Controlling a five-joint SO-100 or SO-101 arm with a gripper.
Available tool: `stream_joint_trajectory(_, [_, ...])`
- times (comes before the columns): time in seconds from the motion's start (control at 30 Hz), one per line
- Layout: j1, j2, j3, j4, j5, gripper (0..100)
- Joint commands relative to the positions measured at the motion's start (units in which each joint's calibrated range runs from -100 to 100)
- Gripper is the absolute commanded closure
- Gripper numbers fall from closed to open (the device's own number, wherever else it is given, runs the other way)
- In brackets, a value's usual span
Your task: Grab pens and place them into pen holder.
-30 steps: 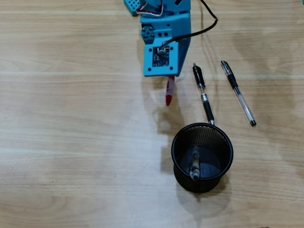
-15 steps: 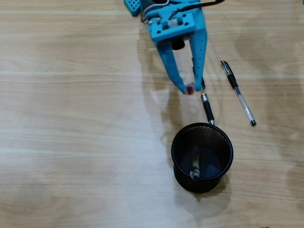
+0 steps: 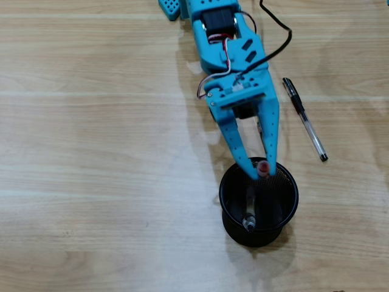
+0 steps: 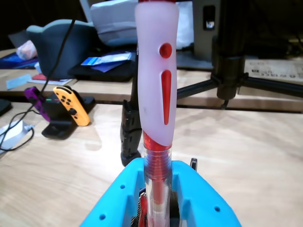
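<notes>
My blue gripper [image 3: 263,172] hangs over the far rim of the black mesh pen holder [image 3: 267,238]. It is shut on a red pen [image 3: 263,168] that stands upright and is seen end-on from above. In the wrist view the red pen [image 4: 156,94], with its white grip and clear barrel, rises between the blue jaws of the gripper [image 4: 156,172]. Another pen [image 3: 249,220] stands inside the holder. A black-capped clear pen [image 3: 304,120] lies on the table to the right of the arm.
The wooden table runs to all sides in the overhead view. A black cable [image 3: 278,29] trails from the arm at the top. In the wrist view, a yellow controller [image 4: 71,106], a black upright object [image 4: 129,137] and a tripod [image 4: 227,71] stand beyond.
</notes>
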Motion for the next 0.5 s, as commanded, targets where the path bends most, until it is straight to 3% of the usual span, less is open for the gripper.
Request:
stream_joint_trajectory(0.0, [0.7,0.8,-3.67,-6.35,3.04,98])
stream_joint_trajectory(0.47, [0.79,2.33,-3.22,-9.54,3.04,96])
